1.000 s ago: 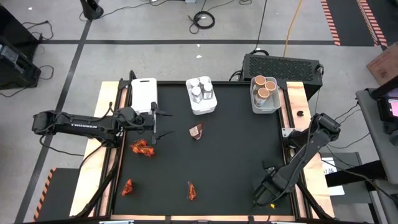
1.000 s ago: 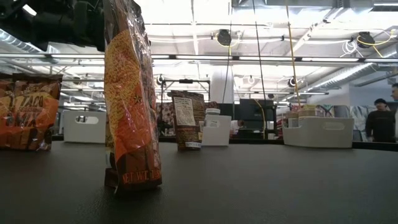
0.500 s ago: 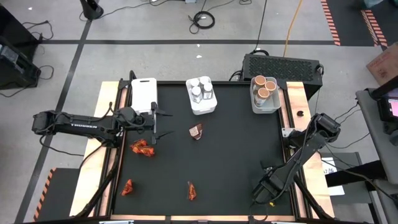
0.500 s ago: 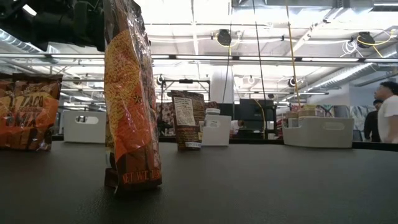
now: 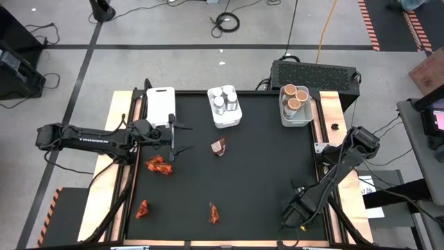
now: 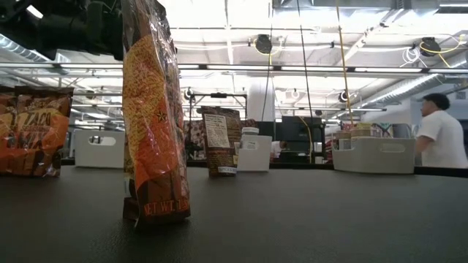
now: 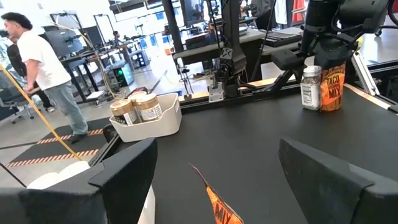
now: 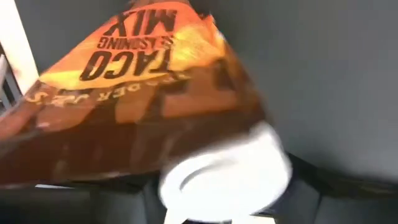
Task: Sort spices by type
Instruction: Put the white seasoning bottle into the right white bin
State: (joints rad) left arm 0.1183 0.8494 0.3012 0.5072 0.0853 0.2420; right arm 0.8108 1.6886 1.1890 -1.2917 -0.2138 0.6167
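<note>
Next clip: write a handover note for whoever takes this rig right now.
Left pincer: open, holding nothing, over the table beside the left bin.
Right pincer: at the near right corner, close to a taco sachet and a jar; grip unclear.
Done: jars in the middle bin, tubs in the right bin.
Left: four loose sachets, plus the corner pair; no sachet shows in the left bin.
</note>
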